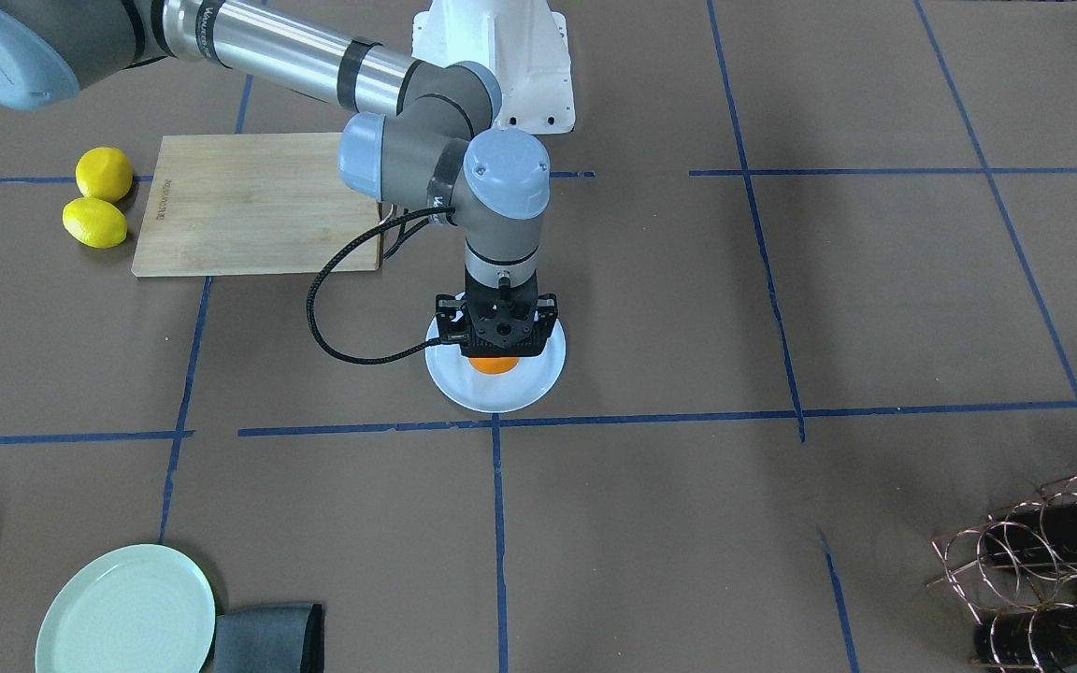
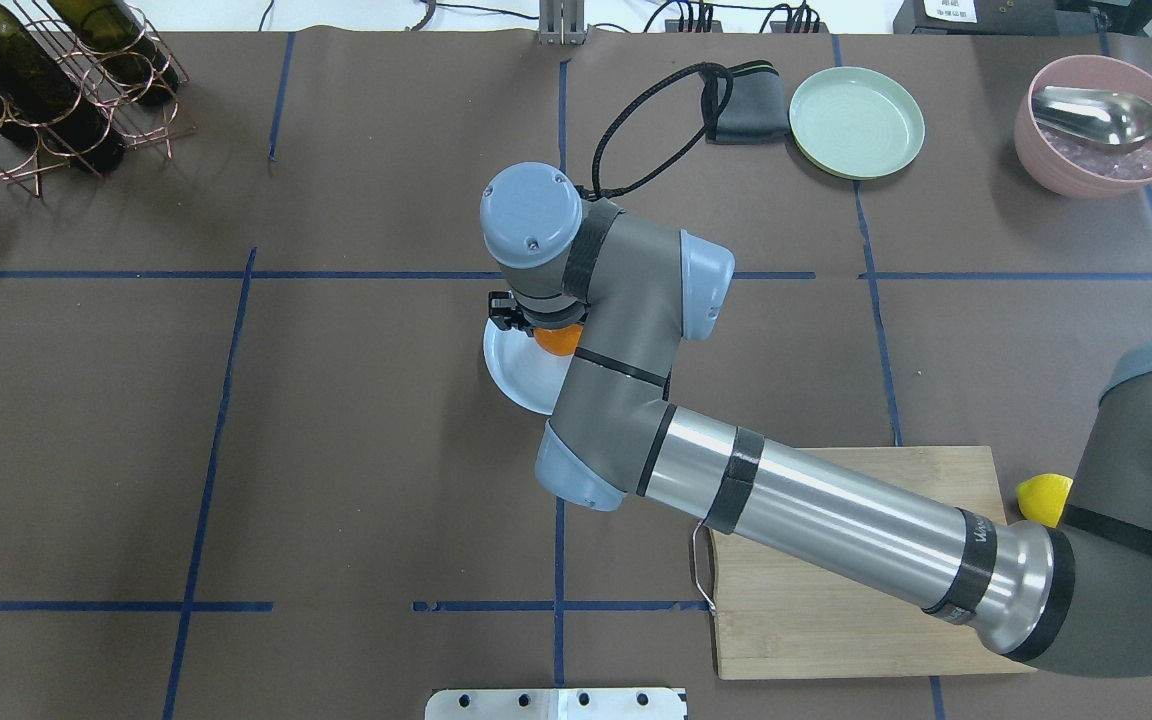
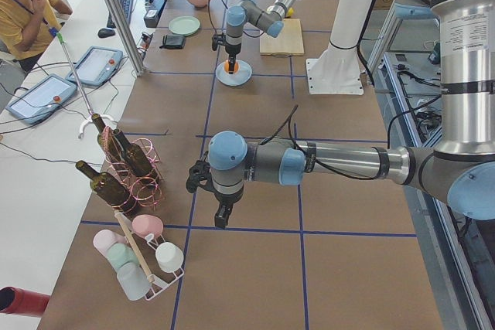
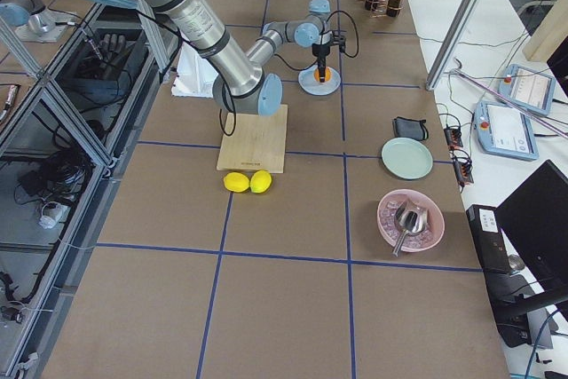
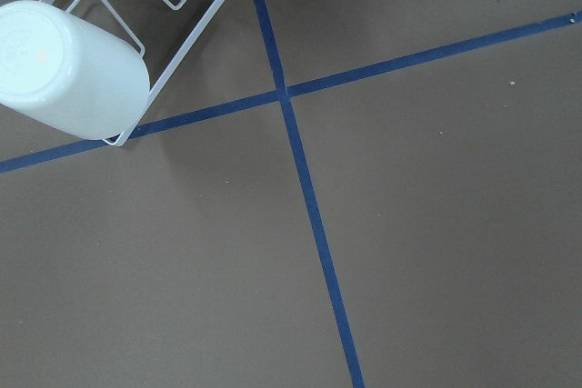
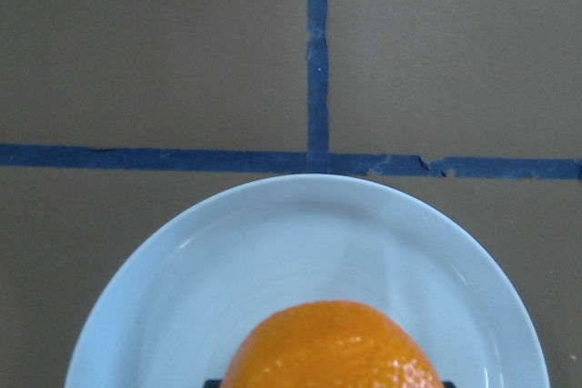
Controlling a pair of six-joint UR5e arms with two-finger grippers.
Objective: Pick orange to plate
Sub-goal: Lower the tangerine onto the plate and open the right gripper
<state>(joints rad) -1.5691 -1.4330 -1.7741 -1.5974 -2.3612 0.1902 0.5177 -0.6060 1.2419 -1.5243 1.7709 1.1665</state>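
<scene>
The orange [image 1: 494, 365] sits between the fingers of my right gripper [image 1: 495, 353], which points straight down over the middle of the white plate [image 1: 504, 394]. The gripper looks shut on the fruit. In the right wrist view the orange [image 6: 332, 347] fills the bottom centre, low over the plate [image 6: 300, 243]; I cannot tell whether it touches. From overhead the arm hides most of the orange [image 2: 558, 340] and half the plate [image 2: 514, 368]. My left gripper [image 3: 221, 218] hangs far off above bare table by the bottle rack, empty and seen only from the side, so I cannot tell how far it is open.
Two yellow lemons [image 1: 101, 198] lie beside a wooden cutting board [image 1: 258, 201]. A mint-green plate [image 1: 127, 612] and a dark cloth [image 1: 267, 638] sit at the far edge. A pink bowl with a spoon [image 2: 1101, 125], a wire bottle rack [image 1: 1043, 561] and a cup rack [image 5: 73, 56] stand at the margins.
</scene>
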